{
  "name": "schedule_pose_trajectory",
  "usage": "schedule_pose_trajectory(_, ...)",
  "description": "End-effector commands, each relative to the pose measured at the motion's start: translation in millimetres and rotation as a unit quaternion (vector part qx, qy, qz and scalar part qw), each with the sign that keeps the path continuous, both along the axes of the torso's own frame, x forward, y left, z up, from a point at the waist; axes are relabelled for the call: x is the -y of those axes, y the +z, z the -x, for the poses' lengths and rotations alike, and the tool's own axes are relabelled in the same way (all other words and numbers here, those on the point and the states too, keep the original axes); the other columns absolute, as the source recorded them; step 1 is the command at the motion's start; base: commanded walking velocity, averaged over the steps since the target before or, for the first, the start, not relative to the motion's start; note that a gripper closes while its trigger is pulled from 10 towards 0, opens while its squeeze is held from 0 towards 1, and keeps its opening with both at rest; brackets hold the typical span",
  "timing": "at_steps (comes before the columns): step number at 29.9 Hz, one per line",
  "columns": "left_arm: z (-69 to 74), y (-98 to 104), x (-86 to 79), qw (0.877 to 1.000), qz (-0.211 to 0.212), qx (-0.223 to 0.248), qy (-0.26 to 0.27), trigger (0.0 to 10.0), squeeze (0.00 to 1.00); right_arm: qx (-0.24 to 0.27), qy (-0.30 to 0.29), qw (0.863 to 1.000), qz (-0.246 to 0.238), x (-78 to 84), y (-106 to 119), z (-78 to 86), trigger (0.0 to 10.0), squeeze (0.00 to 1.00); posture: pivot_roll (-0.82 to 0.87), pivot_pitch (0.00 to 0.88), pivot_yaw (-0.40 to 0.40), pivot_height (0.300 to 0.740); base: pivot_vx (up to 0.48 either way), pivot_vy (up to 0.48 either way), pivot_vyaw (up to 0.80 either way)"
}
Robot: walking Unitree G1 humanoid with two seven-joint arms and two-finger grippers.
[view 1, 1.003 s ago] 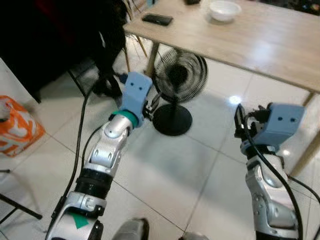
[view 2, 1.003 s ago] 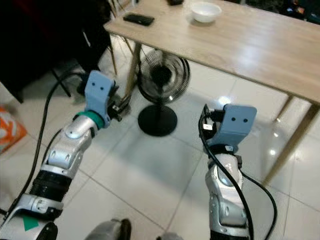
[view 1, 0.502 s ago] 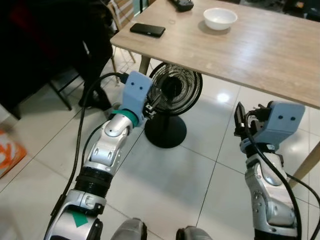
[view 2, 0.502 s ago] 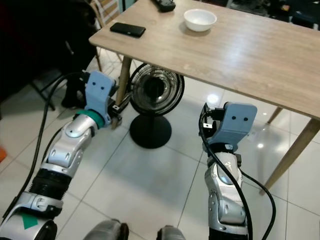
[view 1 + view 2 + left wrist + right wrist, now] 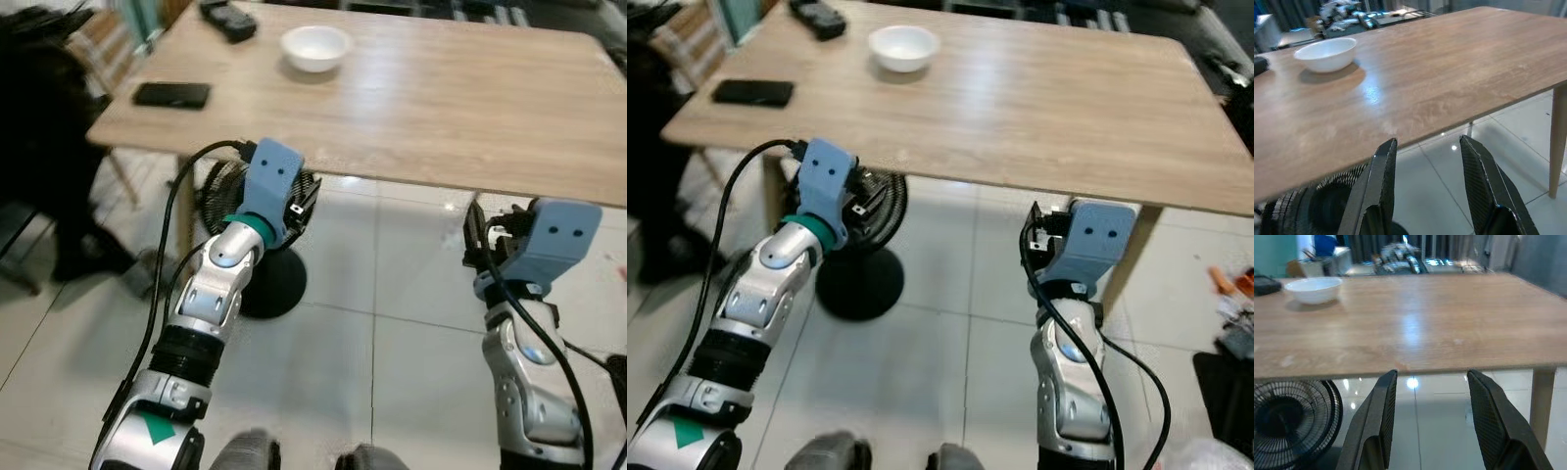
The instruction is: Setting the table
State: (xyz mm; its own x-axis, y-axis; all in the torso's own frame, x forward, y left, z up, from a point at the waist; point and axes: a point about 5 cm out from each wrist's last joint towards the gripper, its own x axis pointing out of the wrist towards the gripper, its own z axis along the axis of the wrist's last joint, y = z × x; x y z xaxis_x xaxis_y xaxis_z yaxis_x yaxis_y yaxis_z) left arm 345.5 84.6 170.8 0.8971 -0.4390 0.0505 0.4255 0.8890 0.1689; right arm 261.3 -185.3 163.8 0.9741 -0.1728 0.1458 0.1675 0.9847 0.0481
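Two silver arms are raised in front of the robot, both short of the near edge of a long wooden bench (image 5: 1038,108) and higher than its top. The left gripper (image 5: 1427,188) sits near the bench's left end, just in front of a black floor fan (image 5: 220,196) that stands on the pale tiled floor (image 5: 362,294) under that end; its two black fingers (image 5: 1376,191) are spread apart with nothing between them, pointing at the bench edge. The right gripper (image 5: 1432,423) is held out before the bench's near edge farther to the right, well apart from the left one, and its fingers (image 5: 1488,423) are likewise parted and empty. On the bench top, towards the far left, a white bowl (image 5: 314,47) stands upright by itself. A dark phone (image 5: 170,95) lies flat close to the left end of the bench, nearer the robot than the bowl, and another dark object (image 5: 227,20) rests at the far left corner beyond the bowl; what it is I cannot make out. A wooden bench leg (image 5: 1541,399) shows at the right end. Black cables (image 5: 162,284) run along both arms.
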Motion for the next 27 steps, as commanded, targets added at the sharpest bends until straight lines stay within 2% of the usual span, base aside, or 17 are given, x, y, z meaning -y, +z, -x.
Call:
schedule_pose_trajectory(1, 0.1, -2.8, -1.4, 1.000, -0.001, -0.005, 0.004, 10.0, 0.00, -0.002, -0.001, 1.000, 0.000, 0.8, -0.7, -0.5, 10.0, 0.00, 0.04, 0.000, 0.095, 0.740, 0.398, 0.000, 0.00)
schedule_pose_trajectory(27, 0.4, -3.5, -0.9, 1.000, 0.000, -0.006, 0.004, 10.0, 0.00, 0.001, 0.000, 1.000, 0.004, 1.2, 0.6, 0.1, 10.0, 0.00, 0.03, 0.000, 0.093, 0.740, 0.397, 0.000, 0.00)
